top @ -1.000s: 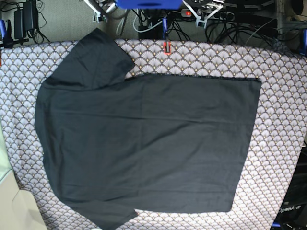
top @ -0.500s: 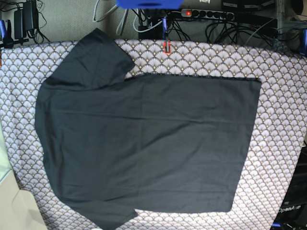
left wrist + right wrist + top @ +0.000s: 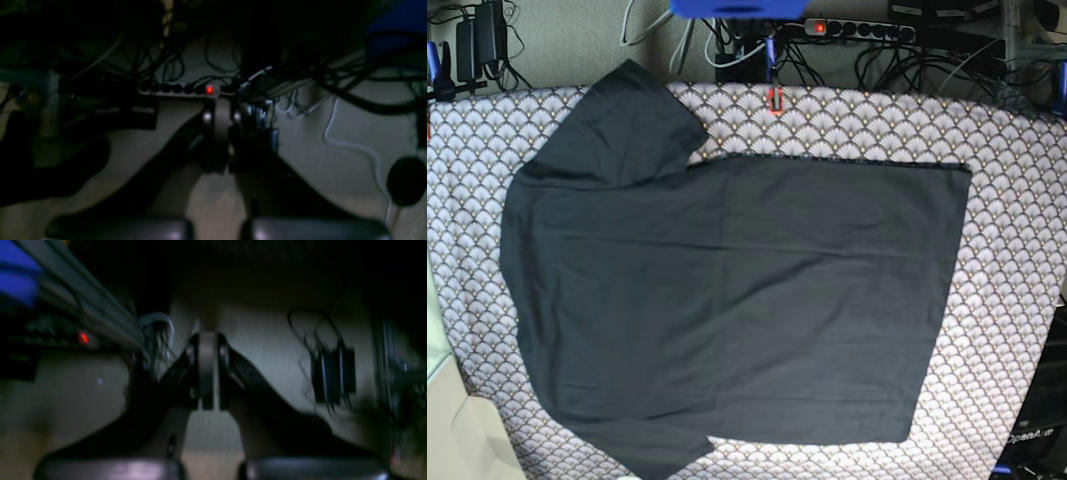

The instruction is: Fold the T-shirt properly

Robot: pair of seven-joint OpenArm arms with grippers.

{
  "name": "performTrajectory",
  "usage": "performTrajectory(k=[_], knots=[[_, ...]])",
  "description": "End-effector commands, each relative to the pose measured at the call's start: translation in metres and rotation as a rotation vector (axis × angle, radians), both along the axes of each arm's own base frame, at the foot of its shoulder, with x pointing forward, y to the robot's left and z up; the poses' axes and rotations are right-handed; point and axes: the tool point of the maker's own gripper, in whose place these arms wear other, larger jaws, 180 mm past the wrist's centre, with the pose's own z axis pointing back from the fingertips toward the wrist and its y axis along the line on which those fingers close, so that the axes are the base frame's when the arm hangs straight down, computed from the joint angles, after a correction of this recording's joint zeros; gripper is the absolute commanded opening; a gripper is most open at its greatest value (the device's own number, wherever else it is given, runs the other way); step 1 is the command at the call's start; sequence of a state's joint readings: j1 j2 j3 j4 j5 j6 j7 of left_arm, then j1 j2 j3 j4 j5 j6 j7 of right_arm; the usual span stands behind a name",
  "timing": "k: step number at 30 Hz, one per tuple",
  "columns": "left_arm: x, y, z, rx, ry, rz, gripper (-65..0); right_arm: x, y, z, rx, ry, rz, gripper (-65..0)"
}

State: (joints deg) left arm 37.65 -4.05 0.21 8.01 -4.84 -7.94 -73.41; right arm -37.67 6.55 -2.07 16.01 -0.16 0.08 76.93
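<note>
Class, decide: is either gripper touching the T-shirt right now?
Apart. In the base view the T-shirt lies flat on the tablecloth with no arm over it; the wrist views show the left gripper and right gripper shut, facing cables and floor.

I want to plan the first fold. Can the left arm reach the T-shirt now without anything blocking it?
Probably yes. The T-shirt lies flat and uncovered on the tablecloth; nothing sits on it. The left gripper, shut, is pulled back off the table.

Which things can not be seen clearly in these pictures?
- T-shirt: base view, lower sleeve tip cut off by the bottom edge; absent from both wrist views.
- Left hand and right hand: wrist views only, dark and blurred.
- Cables: left wrist view, blurred.
</note>
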Motion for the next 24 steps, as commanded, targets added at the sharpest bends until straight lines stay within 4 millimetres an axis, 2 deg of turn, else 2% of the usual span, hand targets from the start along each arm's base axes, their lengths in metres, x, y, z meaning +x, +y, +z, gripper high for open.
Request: performTrajectory(k=[1,4,7,9,10,12,15,18,19,22,24], knots=[[-0.004,0.005,0.015,0.004,-0.045,-0.006,-65.0,-0.005,-0.001,0.015,0.004,-0.041,0.008,-65.0],[0.016,0.001,0.051,-0.015,-0.194,-0.012,-65.0,0.008,0.005,0.047,0.018,-0.152,0.024,-65.0],[0.039,0.001,0.104,-0.034,-0.351,0.014,-65.0,0.030,0.001,0.081,0.009,-0.236,0.043,-65.0],[0.062,0.005,0.135,-0.055,-0.412,0.015,-65.0,0.055,0.002,0.104,0.003,-0.269,0.045,-65.0],[0.073,0.005,0.147,-0.071,-0.422,0.013,-65.0,0.064,0.004,0.111,0.004,-0.262,0.049,-65.0],[0.105,0.005,0.166,-0.100,-0.438,0.000,-65.0,0.097,0.003,0.135,-0.012,-0.282,0.051,-65.0],[0.154,0.015,0.184,-0.101,-0.442,-0.007,-65.0,0.144,0.006,0.166,-0.023,-0.311,0.054,-65.0],[0.188,0.027,0.192,-0.067,-0.409,-0.009,-65.0,0.171,0.010,0.179,-0.028,-0.300,0.075,-65.0],[0.206,0.030,0.197,-0.057,-0.418,-0.012,-65.0,0.186,0.011,0.184,-0.031,-0.307,0.089,-65.0],[0.248,0.036,0.205,-0.038,-0.395,-0.026,-65.0,0.219,0.013,0.186,-0.035,-0.286,0.095,-65.0],[0.278,0.043,0.207,-0.007,-0.377,-0.031,-65.0,0.239,0.020,0.180,0.024,-0.262,0.112,-65.0]])
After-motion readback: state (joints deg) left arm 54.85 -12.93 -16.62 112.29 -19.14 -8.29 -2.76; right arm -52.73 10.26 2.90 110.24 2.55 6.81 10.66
